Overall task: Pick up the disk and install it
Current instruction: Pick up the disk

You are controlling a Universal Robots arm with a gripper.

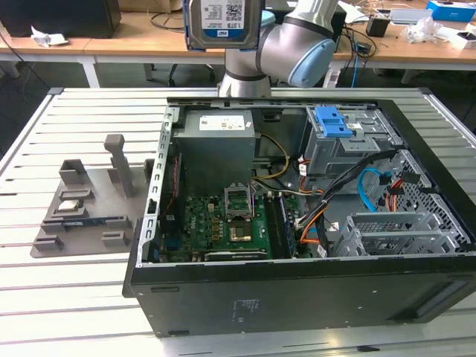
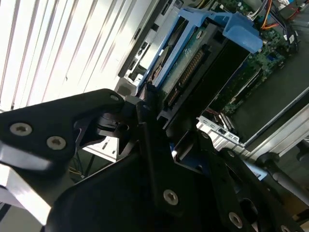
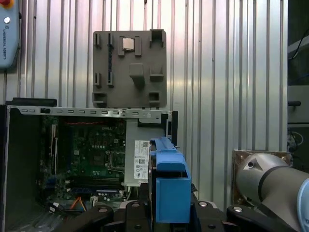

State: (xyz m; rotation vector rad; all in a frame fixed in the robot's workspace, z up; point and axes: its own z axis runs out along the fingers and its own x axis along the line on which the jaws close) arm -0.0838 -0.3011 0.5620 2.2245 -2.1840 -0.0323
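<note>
The disk (image 1: pixel 223 22), a silver drive with a white-and-blue label in a blue rail bracket, hangs high above the far edge of the open computer case (image 1: pixel 297 297), label facing the exterior camera. My gripper (image 2: pixel 157 113) is shut on it, with a black finger (image 2: pixel 145 104) pressed against its edge beside the blue bracket (image 2: pixel 212 21). In the first wrist view the blue bracket (image 3: pixel 170 186) stands between the gripper's black parts (image 3: pixel 169 215), to the right of the case's motherboard (image 3: pixel 91 154).
A grey fixture tray (image 1: pixel 85 204) with a small silver chip (image 1: pixel 71 206) lies at the exterior view's left of the case. Inside the case are a power supply (image 1: pixel 217 145), a blue latch (image 1: pixel 332 121) on the drive cage, metal bays (image 1: pixel 401 230) and loose cables.
</note>
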